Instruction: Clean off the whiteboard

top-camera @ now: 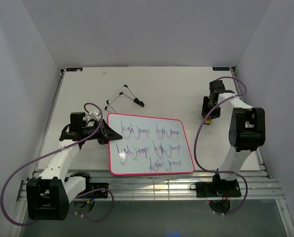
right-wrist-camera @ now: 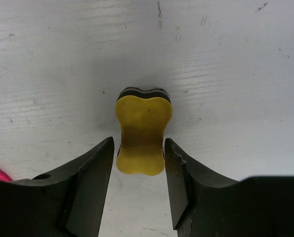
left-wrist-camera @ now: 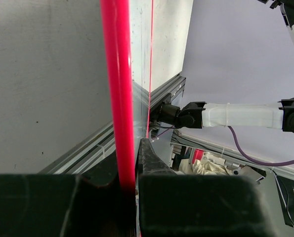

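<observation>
Left gripper [left-wrist-camera: 129, 170] is edge-clamping the seemingly stiff, light pink-rimmed whiteboard [top-camera: 151, 148]; right gripper [right-wrist-camera: 138, 148] is gaping around a yellow eraser block [right-wrist-camera: 143, 123]

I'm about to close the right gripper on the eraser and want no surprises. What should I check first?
1. Eraser sits between the right gripper fingers: ok.
2. Eraser centred: ok, gaps show on both sides.
3. Right jaws gripping it: not ok, they are open.
4. Left gripper clamped on the whiteboard rim: ok.
5. Writing present to erase: ok.
6. Stand apart from the whiteboard: ok.
</observation>
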